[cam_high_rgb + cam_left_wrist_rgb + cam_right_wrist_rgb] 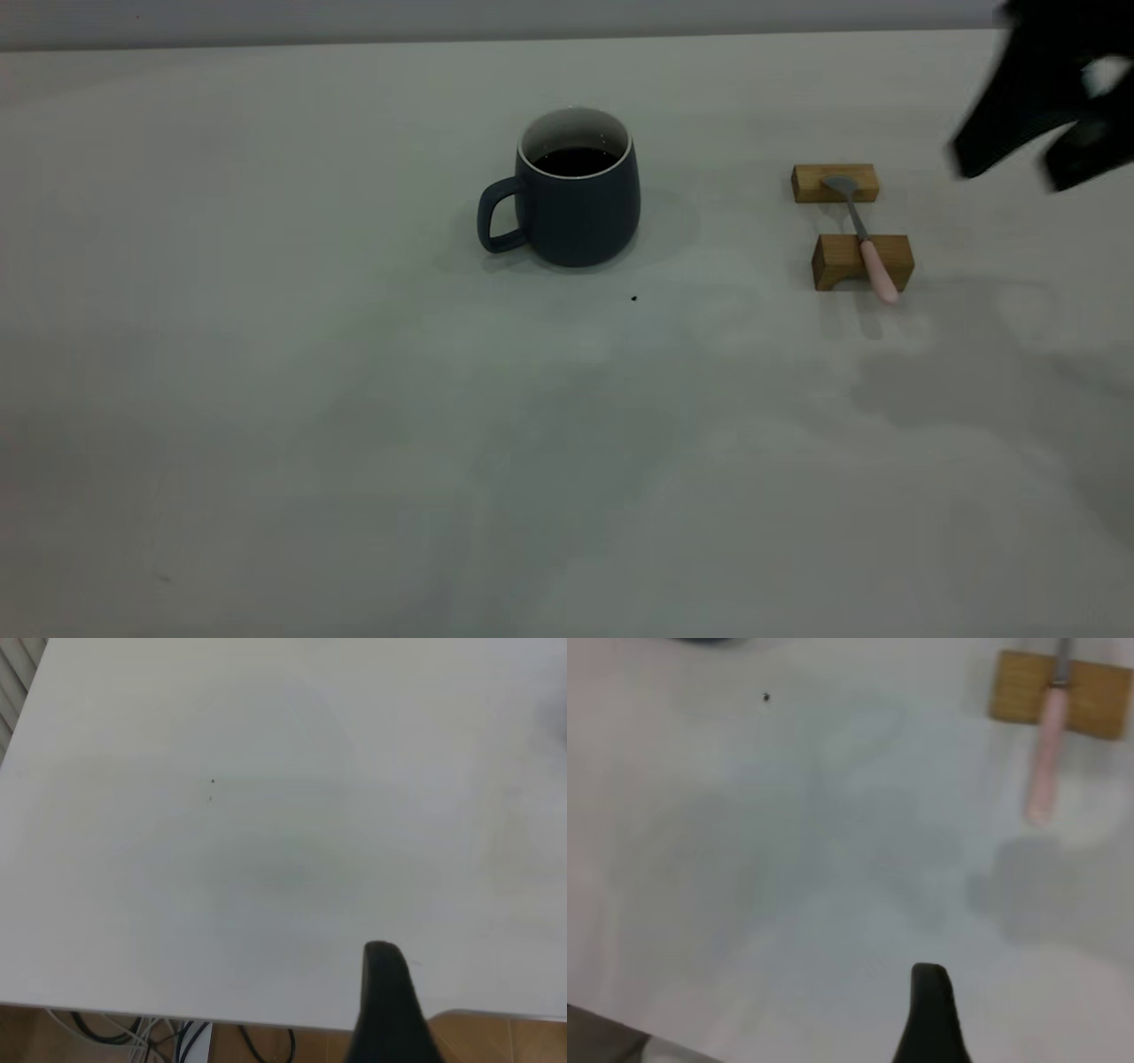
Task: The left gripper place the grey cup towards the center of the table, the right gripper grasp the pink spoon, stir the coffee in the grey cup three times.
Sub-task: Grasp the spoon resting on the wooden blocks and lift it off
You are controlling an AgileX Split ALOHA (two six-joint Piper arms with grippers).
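The grey cup point(576, 197) of coffee point(576, 161) stands near mid-table point(266, 425), and the pink spoon point(864, 237) bridges two wooden blocks point(861, 260) to its right. The right gripper point(1019, 168) hovers beyond the spoon with fingers spread; the left gripper point(390, 1010) shows one finger, so its state cannot be told. A skewed descent could knock the spoon off its blocks.
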